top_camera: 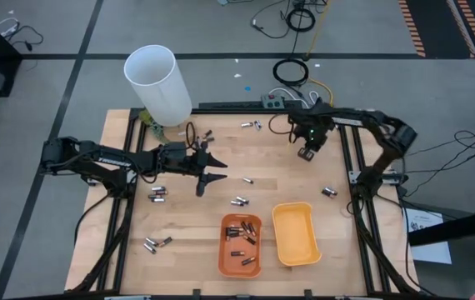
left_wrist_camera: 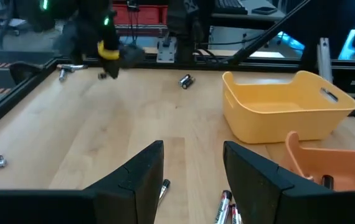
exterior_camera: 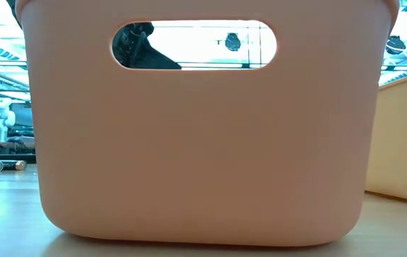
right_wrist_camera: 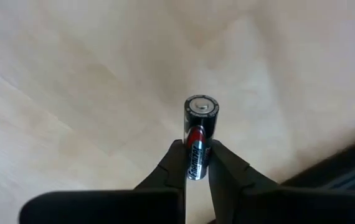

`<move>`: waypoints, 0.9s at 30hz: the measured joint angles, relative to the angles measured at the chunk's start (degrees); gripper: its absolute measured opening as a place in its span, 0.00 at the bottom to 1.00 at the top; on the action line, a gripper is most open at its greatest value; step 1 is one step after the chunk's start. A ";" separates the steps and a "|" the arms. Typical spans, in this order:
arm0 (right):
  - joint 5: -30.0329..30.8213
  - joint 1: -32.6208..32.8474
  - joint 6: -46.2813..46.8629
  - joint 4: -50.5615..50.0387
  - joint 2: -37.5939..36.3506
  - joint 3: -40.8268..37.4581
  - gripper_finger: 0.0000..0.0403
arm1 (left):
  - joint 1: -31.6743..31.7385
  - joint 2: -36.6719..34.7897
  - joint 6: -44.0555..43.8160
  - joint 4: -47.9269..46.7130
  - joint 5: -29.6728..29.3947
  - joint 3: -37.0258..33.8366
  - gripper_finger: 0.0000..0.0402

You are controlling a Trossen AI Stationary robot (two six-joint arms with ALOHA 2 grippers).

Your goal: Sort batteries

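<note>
- Gripping one dark cylindrical battery with a red band (right_wrist_camera: 197, 138), the right end effector (right_wrist_camera: 196, 160) is clenched on it above the wooden desk (top_camera: 287, 179), well behind the dark-orange plastic tray (top_camera: 240, 244).
- Step in hand, by judgement: pick-up complete, transfer pending.
- Next move calls for carrying it to the empty yellow plastic tray, not that tray, which holds similar dark cells.
- Left end effector (top_camera: 205, 172) waits released, behind the dark-orange tray.

Two trays (top_camera: 240, 244) side by side at table's (top_camera: 179, 267) near edge; batteries (top_camera: 157, 194) scattered left and behind; tube (top_camera: 157, 83) at far-left corner.
</note>
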 joint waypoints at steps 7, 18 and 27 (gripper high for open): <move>-2.59 7.98 5.22 2.87 -12.06 0.04 0.06 | -0.11 -0.51 -1.29 -14.18 -9.81 3.29 0.44; -2.72 32.17 19.06 9.14 -17.51 0.11 0.06 | -0.11 -0.46 -4.11 -28.58 -14.72 4.59 0.44; -1.34 49.28 33.00 14.40 -17.31 0.15 0.06 | -0.11 -0.46 -3.80 -25.91 -14.80 4.59 0.44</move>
